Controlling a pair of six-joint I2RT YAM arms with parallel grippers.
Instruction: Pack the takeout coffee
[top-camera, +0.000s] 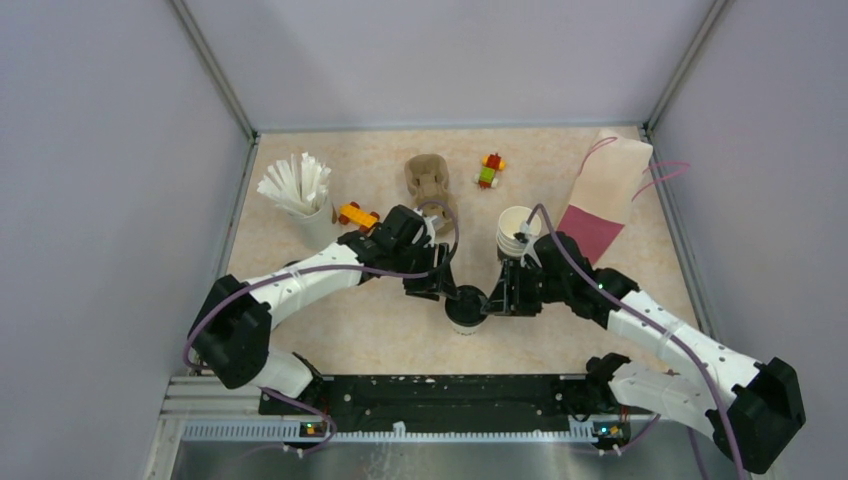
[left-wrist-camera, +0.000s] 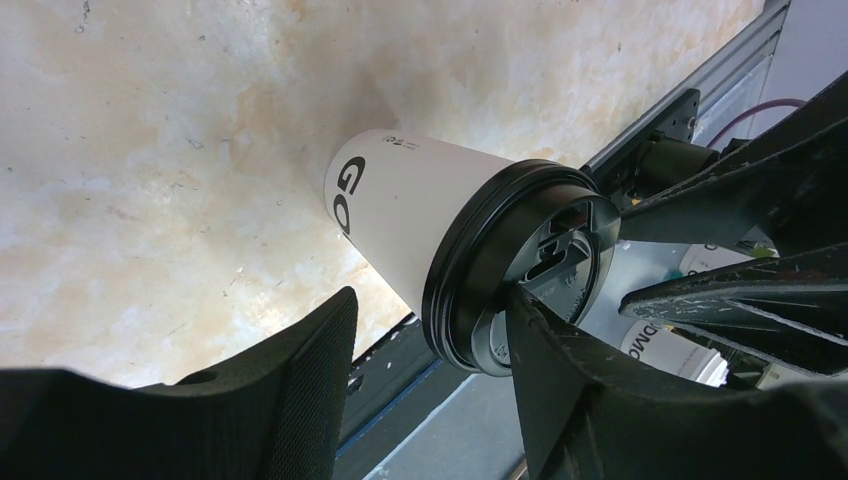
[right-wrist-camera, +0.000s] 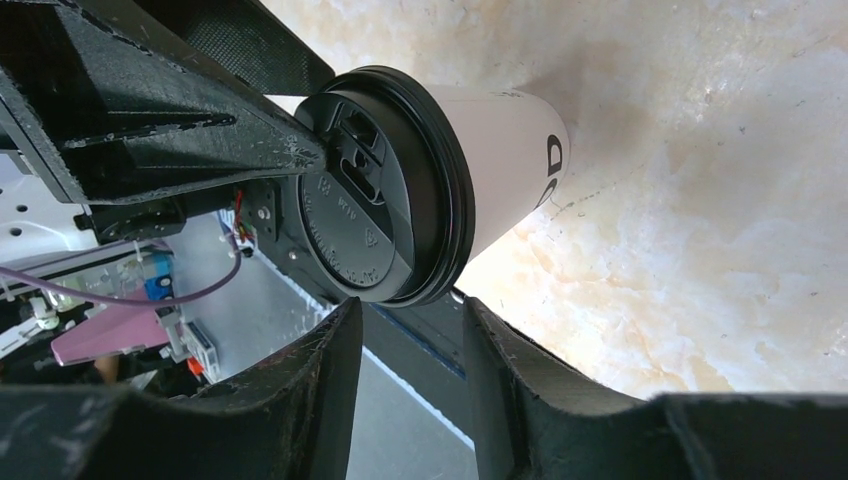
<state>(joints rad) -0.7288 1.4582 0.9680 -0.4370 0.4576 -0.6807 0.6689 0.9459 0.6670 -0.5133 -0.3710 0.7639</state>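
Closely flanking one lidded coffee cup (top-camera: 466, 305), two grippers both stand parted and empty: the left gripper (left-wrist-camera: 430, 305) has its jaws wide, one fingertip (left-wrist-camera: 522, 312) at the rim of the lid (right-wrist-camera: 370, 190); the right gripper (right-wrist-camera: 412, 310) keeps a narrow gap, just beside that rim. That cup stands upright near the middle of the table (top-camera: 380, 335), white-walled with black lettering, its flat black lid slotted; a stack of open-topped cups stands just behind. Farther off are two toy-block pieces (top-camera: 357, 214), one stick-filled cup (top-camera: 305, 205), one pulp tray (top-camera: 430, 182) and one paper bag (top-camera: 612, 185).
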